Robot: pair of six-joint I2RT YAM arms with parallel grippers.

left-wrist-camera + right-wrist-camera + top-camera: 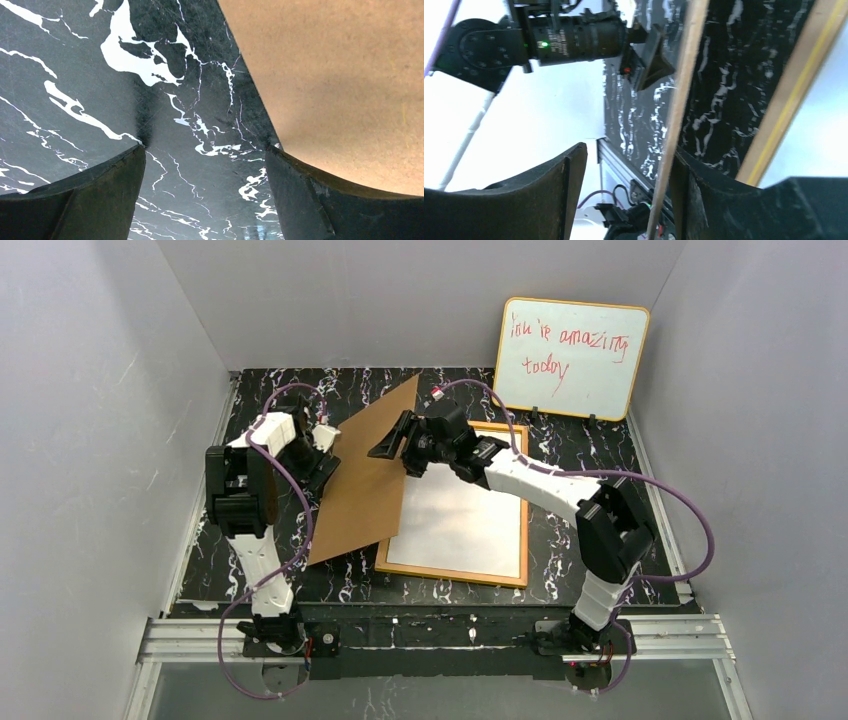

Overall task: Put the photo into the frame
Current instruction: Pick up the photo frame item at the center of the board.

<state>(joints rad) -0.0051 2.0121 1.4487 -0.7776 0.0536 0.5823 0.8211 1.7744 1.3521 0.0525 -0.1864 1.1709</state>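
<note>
tilted brown board overhangs left edge of the frame — right half open from above, whiteboard standing behind

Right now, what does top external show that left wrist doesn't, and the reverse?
Only top external: the frame lying flat, white inside; the whiteboard; and the right pincer. Only left wrist: that the left pincer is open, with bare marble between its fingers. Both: the tilted brown board and the table.
</note>
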